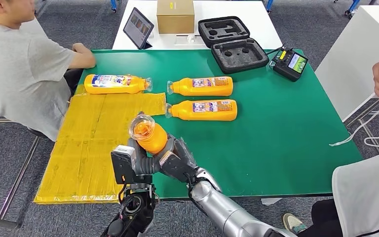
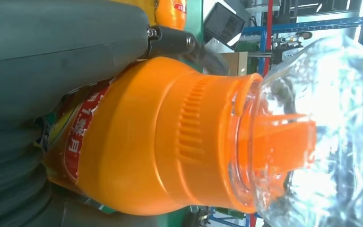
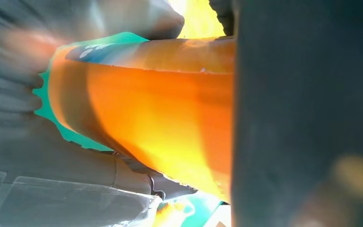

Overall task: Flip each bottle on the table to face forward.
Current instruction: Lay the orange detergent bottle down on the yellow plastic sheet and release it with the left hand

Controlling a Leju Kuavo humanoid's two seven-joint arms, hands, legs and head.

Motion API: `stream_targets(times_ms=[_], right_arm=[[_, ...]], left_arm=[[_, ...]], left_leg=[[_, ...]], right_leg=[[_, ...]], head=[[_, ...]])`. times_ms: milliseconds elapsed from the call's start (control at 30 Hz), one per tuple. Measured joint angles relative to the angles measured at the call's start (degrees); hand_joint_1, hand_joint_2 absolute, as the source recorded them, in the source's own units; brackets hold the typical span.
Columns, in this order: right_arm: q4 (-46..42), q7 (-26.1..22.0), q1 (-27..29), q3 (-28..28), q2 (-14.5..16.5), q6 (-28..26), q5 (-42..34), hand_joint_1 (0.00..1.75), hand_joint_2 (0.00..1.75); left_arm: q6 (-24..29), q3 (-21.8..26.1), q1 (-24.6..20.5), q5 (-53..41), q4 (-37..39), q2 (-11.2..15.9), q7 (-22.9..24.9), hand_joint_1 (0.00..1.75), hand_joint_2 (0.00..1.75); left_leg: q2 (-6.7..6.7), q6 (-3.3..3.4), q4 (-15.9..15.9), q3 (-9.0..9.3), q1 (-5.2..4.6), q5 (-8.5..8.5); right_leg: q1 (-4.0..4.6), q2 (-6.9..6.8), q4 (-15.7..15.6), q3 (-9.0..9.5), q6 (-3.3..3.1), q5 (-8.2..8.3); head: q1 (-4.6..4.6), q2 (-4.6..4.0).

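Both hands grasp one orange bottle (image 1: 149, 136) above the near edge of the green table (image 1: 286, 128), approx 6 o'clock in head view. L hand (image 1: 133, 160) wraps the body from the left side, R hand (image 1: 175, 158) from the right; bottle is lifted, cap end up twd the camera. Bottle: orange plastic, ribbed collar, clear cap over an orange spout, red-and-white label on the body.

Three more orange bottles lie on their sides: one w/ blue-white label (image 1: 114, 84) at 11 o'clock from the held one, on the yellow mat (image 1: 86, 148); upper middle bottle (image 1: 202, 86) and lower middle bottle (image 1: 205, 109) at approx 1 o'clock, parallel, caps pointing left, labels up.
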Motion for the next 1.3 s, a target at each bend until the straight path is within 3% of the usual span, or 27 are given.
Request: stream_targets(times_ms=[233, 433, 500, 600, 633, 1033, 1300], right_arm=[[0.02, -0.1, -0.09, -0.45, -0.01, 1.59, -1.13, 1.74, 1.75], [0.05, -0.13, -0.57, -0.88, 0.01, 2.71, -1.61, 1.5, 1.75], [0.12, -0.13, -0.8, -0.93, 0.03, 2.85, -1.62, 1.19, 1.75], [0.33, -0.13, -1.15, -0.98, 0.14, 3.19, -1.68, 0.18, 1.75], [0.42, -0.13, -1.28, -0.98, 0.22, 3.4, -1.74, 0.02, 1.75], [1.78, -0.13, -1.79, -4.15, 0.66, 4.38, -4.8, 0.0, 1.75], [1.87, -0.13, -0.95, -7.08, -0.16, 4.47, -5.39, 0.0, 1.75]], left_arm=[[0.0, 0.39, 0.03, -1.98, 0.0, 0.0, 0.04, 1.75, 1.75], [-0.04, 0.9, 0.03, -2.74, -0.02, -0.01, 0.04, 1.75, 1.75], [-0.05, 1.0, 0.05, -3.19, -0.07, -0.02, 0.04, 1.75, 1.75], [-0.08, 1.18, 0.13, -4.07, -0.38, -0.02, 0.06, 1.75, 1.75], [-0.09, 1.27, 0.17, -4.45, -0.51, -0.02, 0.07, 1.75, 1.75], [1.8, 2.5, -0.02, -7.6, -0.44, 0.4, 0.07, 1.75, 1.75], [7.08, 1.81, -0.76, -15.01, -0.14, 4.61, 0.07, 1.75, 1.75]], left_leg=[[0.0, 0.0, 0.0, 0.0, 0.0, 0.0], [0.0, 0.0, 0.0, 0.0, 0.0, 0.0], [0.0, 0.0, 0.0, 0.0, 0.0, 0.0], [0.0, 0.0, 0.0, -0.01, 0.0, 0.0], [0.0, 0.0, 0.0, -0.01, 0.0, 0.0], [-0.01, 0.0, 0.0, -0.01, 0.0, 0.0], [0.0, 0.0, 0.0, -0.01, 0.02, 0.0]], right_leg=[[0.0, 0.0, 0.0, 0.01, 0.0, 0.0], [0.0, 0.0, 0.0, 0.01, 0.0, 0.0], [0.0, 0.0, 0.0, 0.01, 0.0, 0.0], [0.0, 0.0, 0.0, 0.01, 0.0, 0.0], [0.0, 0.0, 0.0, 0.01, 0.0, 0.0], [0.0, 0.0, 0.0, 0.01, 0.0, 0.0], [0.03, 0.0, 0.0, 0.0, 0.0, 0.0]], head=[[0.0, 0.0], [0.0, 0.0], [0.0, 0.0], [0.01, 0.0], [0.0, 0.0], [0.01, 0.0], [-0.01, 0.0]])
